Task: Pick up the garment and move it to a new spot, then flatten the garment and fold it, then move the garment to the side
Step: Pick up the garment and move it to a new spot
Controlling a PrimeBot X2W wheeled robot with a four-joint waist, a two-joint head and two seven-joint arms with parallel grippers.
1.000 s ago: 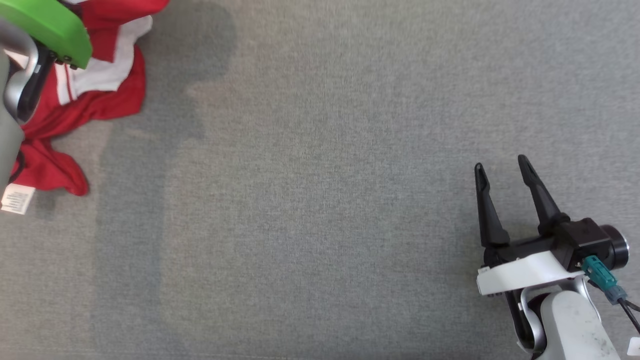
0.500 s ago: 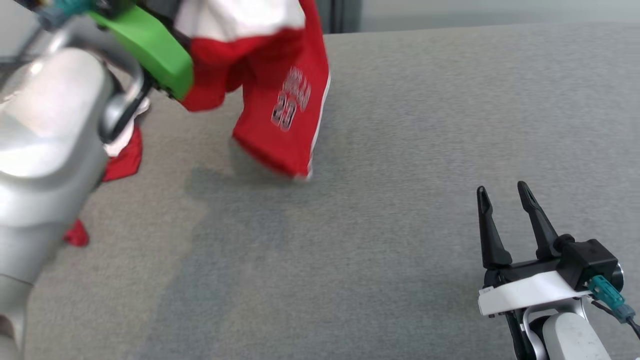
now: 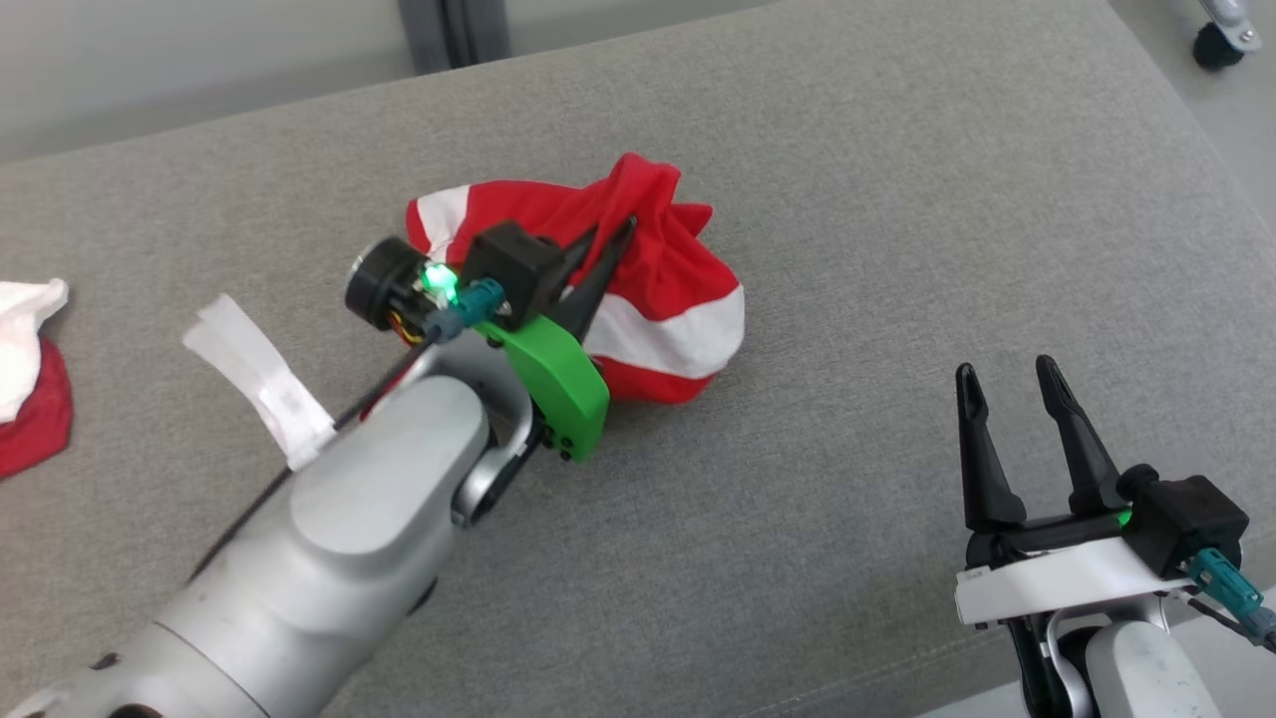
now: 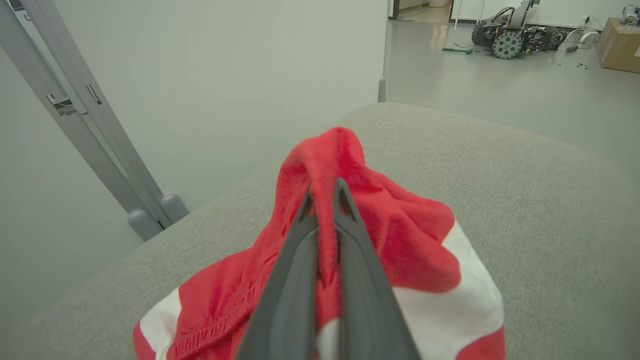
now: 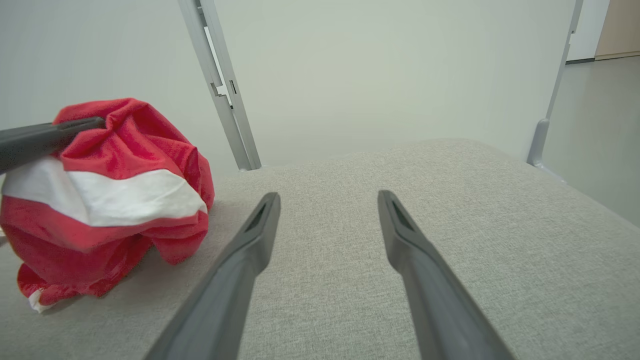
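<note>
Your left gripper (image 3: 620,231) pinches the garment (image 3: 668,299)
Head view: it hangs bunched over the cushion (image 3: 897,199), toward the far edge. Left wrist view: one top fold clamped, probably for carrying. Right wrist view: right gripper (image 5: 327,195) spread, idle.

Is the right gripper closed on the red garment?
No, the right gripper stands open and empty, apart from the garment, which the left gripper pinches.

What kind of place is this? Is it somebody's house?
Probably a robot lab or workshop, not a house: a wheeled machine and a cardboard box sit on a bare grey floor, and metal frame posts stand by the grey padded table.
</note>
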